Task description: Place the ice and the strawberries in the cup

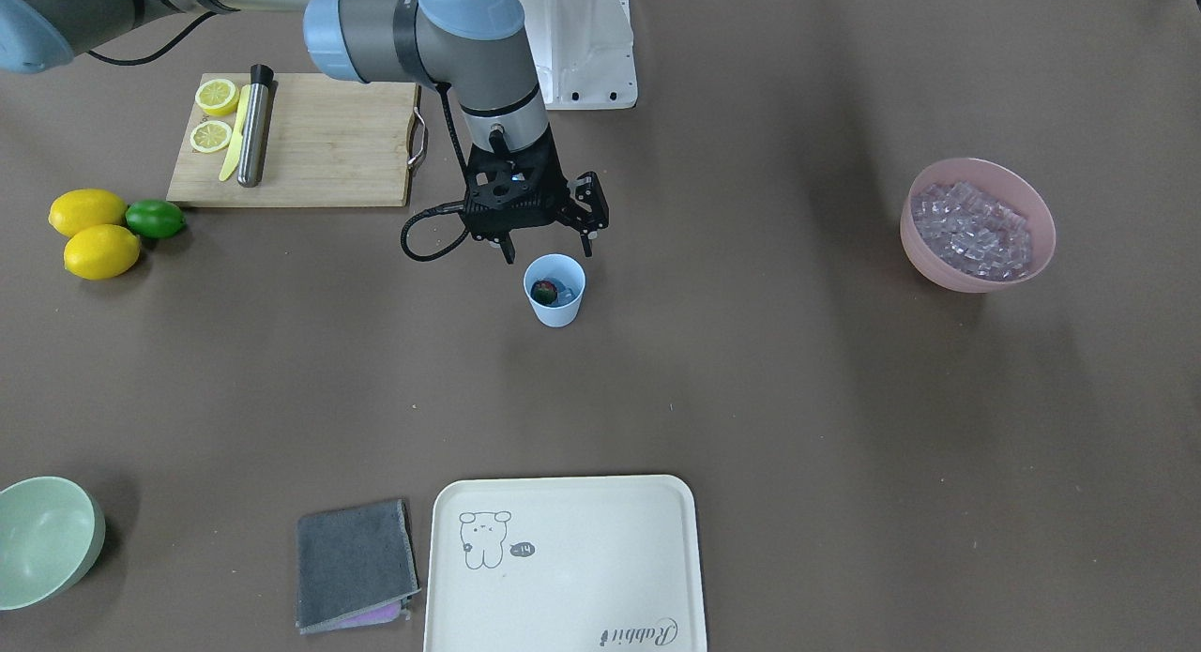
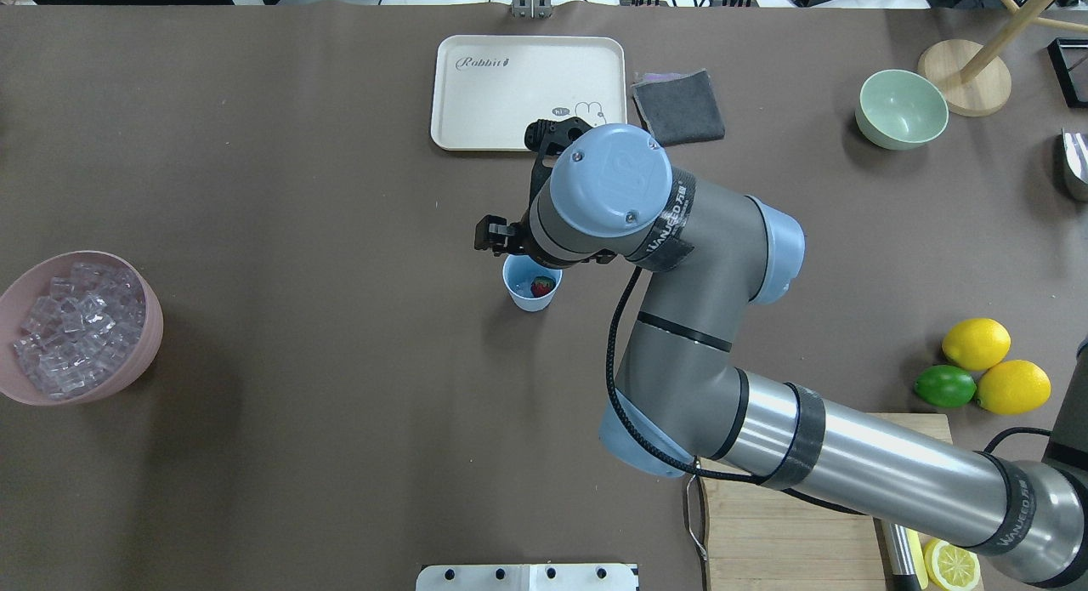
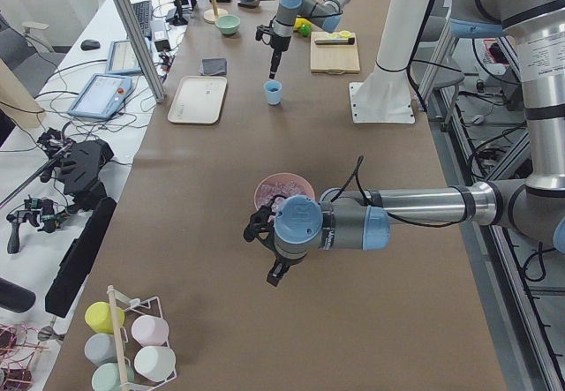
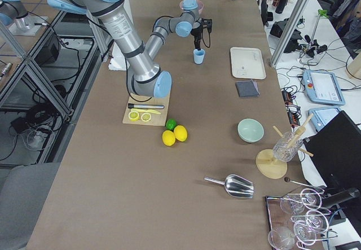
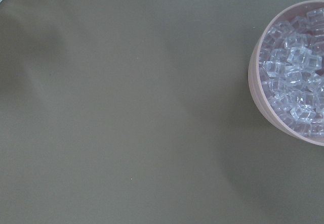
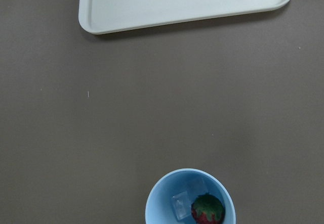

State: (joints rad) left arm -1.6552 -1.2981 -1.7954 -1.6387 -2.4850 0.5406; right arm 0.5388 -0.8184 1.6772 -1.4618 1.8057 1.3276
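The cream tray (image 2: 476,115) bore the script word "Rabbit" in one corner. Black bands (image 2: 673,219) around the right arm (image 2: 850,463) read "WANFEO". Its blue joint cap (image 2: 605,176) showed a "UR" logo. The tray's dark tag (image 1: 523,549) stayed illegible.

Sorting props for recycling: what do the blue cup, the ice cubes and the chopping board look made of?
The cup: likely plastic, matte, thin uniform light-blue wall. The ice cubes: clear, glassy, probably acrylic; no meltwater shows. The chopping board: wood or bamboo, pale striped grain.

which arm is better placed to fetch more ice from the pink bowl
Left: its wrist view shows the pink bowl of ice close by; the right tool hangs by the cup mid-table.
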